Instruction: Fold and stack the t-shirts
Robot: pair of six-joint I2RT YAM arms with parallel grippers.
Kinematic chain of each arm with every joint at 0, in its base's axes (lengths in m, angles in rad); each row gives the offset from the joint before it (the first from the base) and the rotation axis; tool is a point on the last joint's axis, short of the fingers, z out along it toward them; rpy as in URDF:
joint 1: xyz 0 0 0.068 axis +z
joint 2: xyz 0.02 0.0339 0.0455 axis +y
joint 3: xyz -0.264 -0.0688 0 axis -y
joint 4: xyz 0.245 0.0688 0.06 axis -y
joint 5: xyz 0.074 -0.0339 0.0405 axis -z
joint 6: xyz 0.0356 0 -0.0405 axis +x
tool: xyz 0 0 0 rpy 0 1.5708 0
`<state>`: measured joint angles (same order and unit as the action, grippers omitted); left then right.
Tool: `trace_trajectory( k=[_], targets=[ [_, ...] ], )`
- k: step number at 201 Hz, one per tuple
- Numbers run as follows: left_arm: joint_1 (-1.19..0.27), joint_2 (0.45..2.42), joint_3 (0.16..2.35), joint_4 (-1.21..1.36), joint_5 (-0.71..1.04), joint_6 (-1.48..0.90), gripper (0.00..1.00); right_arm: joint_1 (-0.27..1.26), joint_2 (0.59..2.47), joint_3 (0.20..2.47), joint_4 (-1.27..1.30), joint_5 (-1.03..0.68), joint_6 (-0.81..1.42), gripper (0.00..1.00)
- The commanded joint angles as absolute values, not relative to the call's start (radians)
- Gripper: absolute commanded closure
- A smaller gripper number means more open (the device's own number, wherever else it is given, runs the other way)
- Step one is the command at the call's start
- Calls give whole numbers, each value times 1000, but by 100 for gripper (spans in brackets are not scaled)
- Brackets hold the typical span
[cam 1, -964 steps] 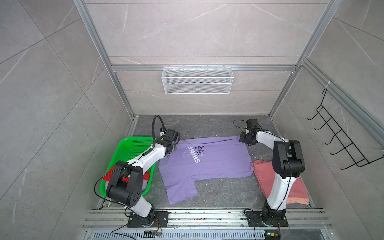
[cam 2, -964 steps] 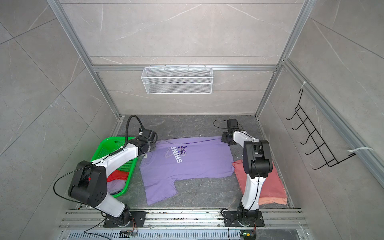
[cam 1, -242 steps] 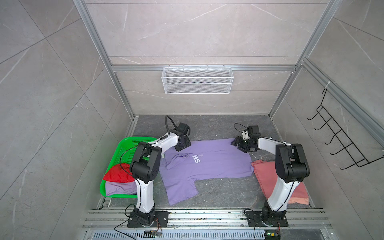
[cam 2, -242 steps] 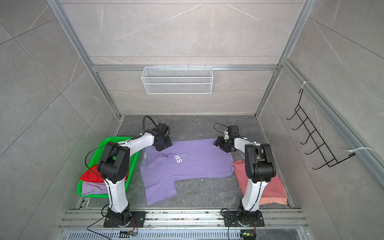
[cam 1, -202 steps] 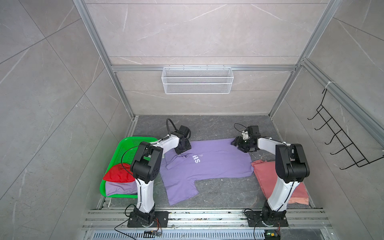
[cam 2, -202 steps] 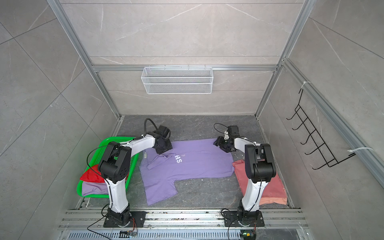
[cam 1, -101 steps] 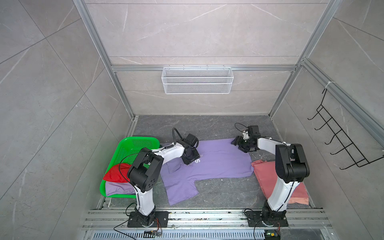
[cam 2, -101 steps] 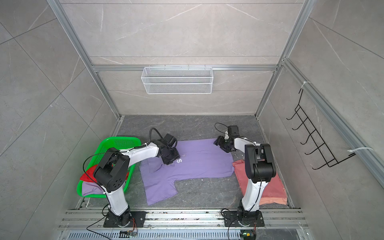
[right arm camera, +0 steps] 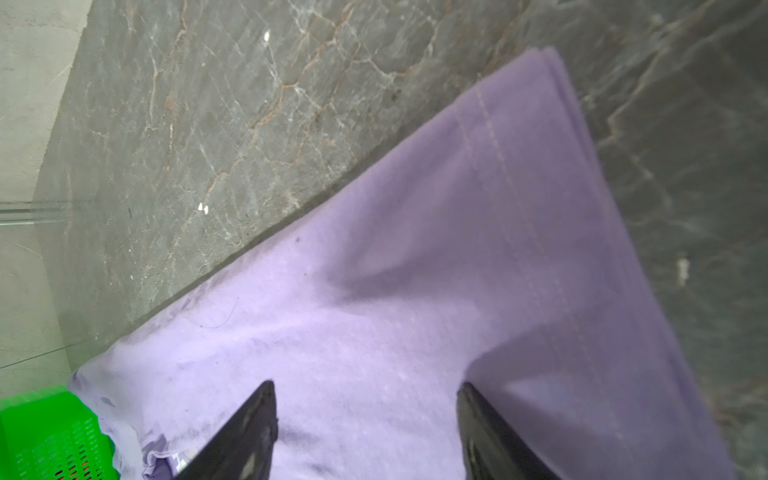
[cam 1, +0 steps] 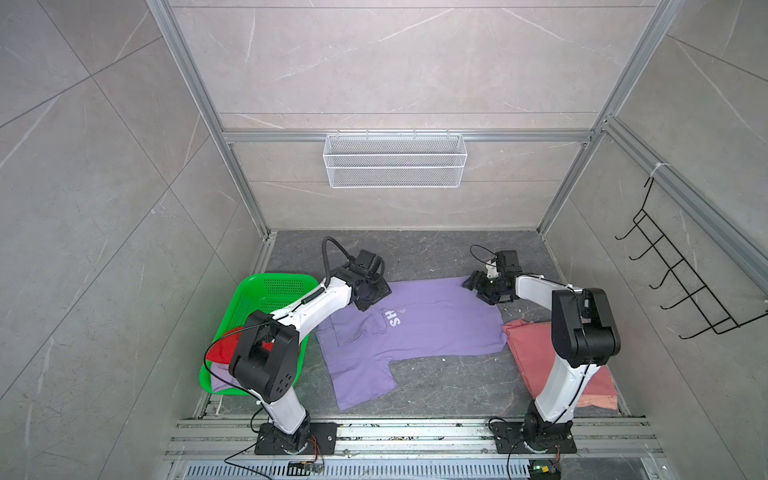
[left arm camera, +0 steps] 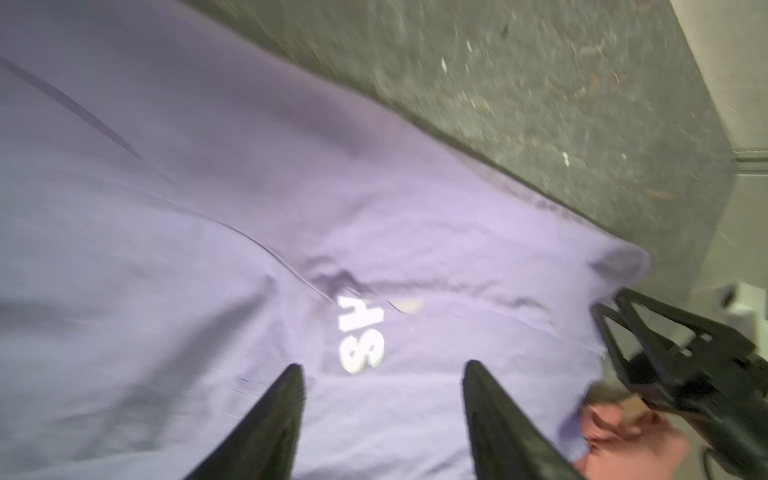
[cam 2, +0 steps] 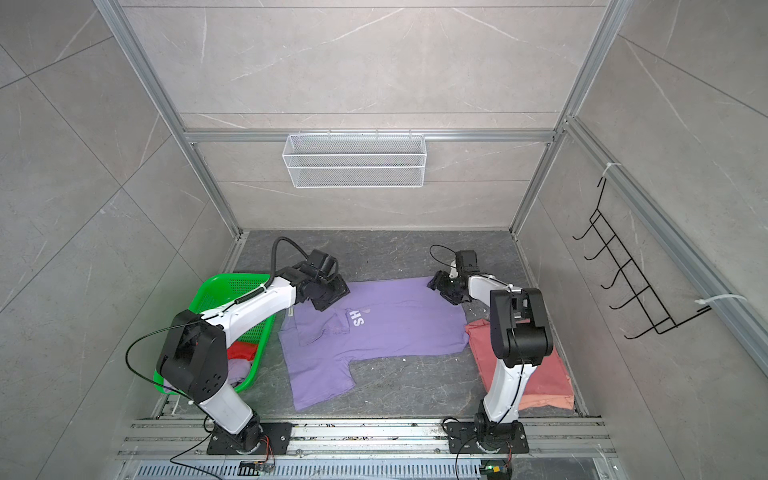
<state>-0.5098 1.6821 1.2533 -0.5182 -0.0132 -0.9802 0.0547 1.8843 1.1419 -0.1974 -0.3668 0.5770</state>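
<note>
Lavender t-shirt (cam 1: 415, 328) now folded over, print (cam 1: 393, 318) cut to "SH", left pincer (left arm camera: 381, 364) and right pincer (right arm camera: 365, 383) both spread, empty

Four t-shirts (cam 1: 436, 332) (cam 1: 530, 353) (cam 1: 220, 347) (cam 1: 218, 380), one green basket (cam 1: 270, 286), two arms (cam 1: 316, 307) (cam 1: 536, 286)

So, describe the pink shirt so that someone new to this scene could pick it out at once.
On the dark stone table, look to the right side, at the foot of the right arm. The salmon-pink t-shirt lies flat there, partly hidden behind that arm, next to the spread lavender t-shirt. It is the only pink garment, folded into a neat rectangle.
</note>
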Motion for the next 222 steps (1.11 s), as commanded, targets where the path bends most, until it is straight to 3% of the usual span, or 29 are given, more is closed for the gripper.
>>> trace_trajectory(
  k=[1,36,119,170,222],
  targets=[
    [-482,1680,1216,-556,-88,-918,28,72,1845,1134,-218,-363,602,30],
    [-476,1730,1227,-540,-123,-924,23,98,1839,1131,-215,-365,604,27],
    [-474,1863,1215,-499,-91,-1023,22,103,1942,1211,-369,-298,628,29],
    [-450,2024,1343,-486,-25,-1001,22,99,2107,1413,-462,-234,619,29],
    [-385,2234,1567,-438,92,-1001,22,66,2348,1764,-580,-204,582,31]
  ],
)
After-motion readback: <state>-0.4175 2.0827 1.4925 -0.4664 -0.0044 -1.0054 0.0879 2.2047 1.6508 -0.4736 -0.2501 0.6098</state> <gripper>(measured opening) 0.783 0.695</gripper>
